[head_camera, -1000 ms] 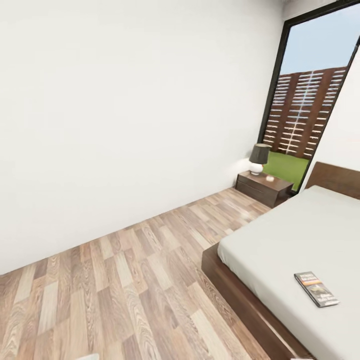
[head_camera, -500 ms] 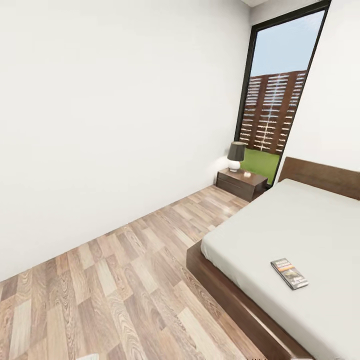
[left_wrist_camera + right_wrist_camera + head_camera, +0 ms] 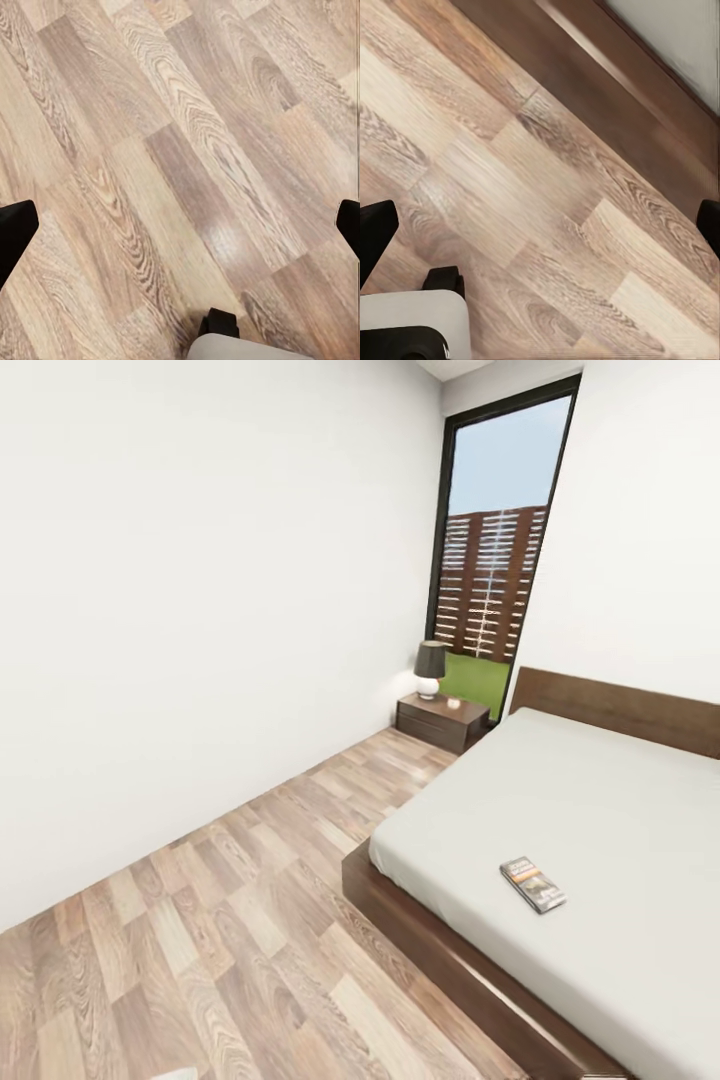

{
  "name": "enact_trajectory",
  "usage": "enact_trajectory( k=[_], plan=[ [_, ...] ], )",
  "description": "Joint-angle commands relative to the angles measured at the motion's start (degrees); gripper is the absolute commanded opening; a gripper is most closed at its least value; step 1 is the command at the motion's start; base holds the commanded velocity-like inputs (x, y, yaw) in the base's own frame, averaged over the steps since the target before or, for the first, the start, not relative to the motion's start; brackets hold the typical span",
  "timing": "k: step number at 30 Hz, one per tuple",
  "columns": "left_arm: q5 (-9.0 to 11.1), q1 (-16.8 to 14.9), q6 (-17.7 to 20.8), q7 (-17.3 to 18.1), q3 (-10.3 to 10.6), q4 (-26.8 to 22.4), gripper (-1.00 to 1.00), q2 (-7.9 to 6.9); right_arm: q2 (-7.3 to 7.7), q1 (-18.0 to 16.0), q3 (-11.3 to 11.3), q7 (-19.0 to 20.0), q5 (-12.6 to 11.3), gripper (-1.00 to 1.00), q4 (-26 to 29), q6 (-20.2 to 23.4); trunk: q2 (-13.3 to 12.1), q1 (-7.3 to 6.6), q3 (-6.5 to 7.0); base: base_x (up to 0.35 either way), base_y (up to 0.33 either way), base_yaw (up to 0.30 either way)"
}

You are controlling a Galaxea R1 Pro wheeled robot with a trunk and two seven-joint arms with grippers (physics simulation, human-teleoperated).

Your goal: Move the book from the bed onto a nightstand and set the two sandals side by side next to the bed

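Observation:
The book (image 3: pixel 533 884), a small dark paperback with an orange band, lies flat on the off-white mattress of the bed (image 3: pixel 600 810), near its left side. The dark wood nightstand (image 3: pixel 441 720) stands against the far wall beside the headboard, under the tall window. The two sandals are out of view. My left gripper (image 3: pixel 180 232) hangs open over bare plank floor, its black fingertips (image 3: pixel 15 232) far apart. Likewise open over the floor is my right gripper (image 3: pixel 540 232), beside the bed's dark frame (image 3: pixel 607 67), with nothing between its fingers.
A small lamp (image 3: pixel 430 667) with a dark shade and a tiny object sit on the nightstand. A white wall runs along the left. Wood floor (image 3: pixel 220 920) stretches between that wall and the bed. Part of my base (image 3: pixel 412 322) shows in the right wrist view.
The head camera has swung, so the bed, book, nightstand and window now sit further left in the picture. The things themselves have not moved.

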State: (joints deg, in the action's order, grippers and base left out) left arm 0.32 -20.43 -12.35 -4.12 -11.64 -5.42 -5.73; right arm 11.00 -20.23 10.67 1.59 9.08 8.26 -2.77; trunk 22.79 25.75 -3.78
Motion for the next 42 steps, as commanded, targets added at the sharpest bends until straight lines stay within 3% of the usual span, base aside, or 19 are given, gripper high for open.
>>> enact_trajectory(
  k=[1,42],
  plan=[
    [0.03,-0.05,-0.21,-0.10,-0.05,0.06,1.00,0.00,-0.01,-0.07,0.49,0.17,0.58,1.00,-0.08,-0.22,0.12,0.03,-0.13,0.000,0.000,-0.273],
    [0.03,-0.05,-0.26,-0.10,-0.05,0.06,1.00,0.00,0.00,-0.07,0.54,0.17,0.59,1.00,-0.08,-0.22,0.12,0.03,-0.13,0.062,0.056,-0.273]
  ],
)
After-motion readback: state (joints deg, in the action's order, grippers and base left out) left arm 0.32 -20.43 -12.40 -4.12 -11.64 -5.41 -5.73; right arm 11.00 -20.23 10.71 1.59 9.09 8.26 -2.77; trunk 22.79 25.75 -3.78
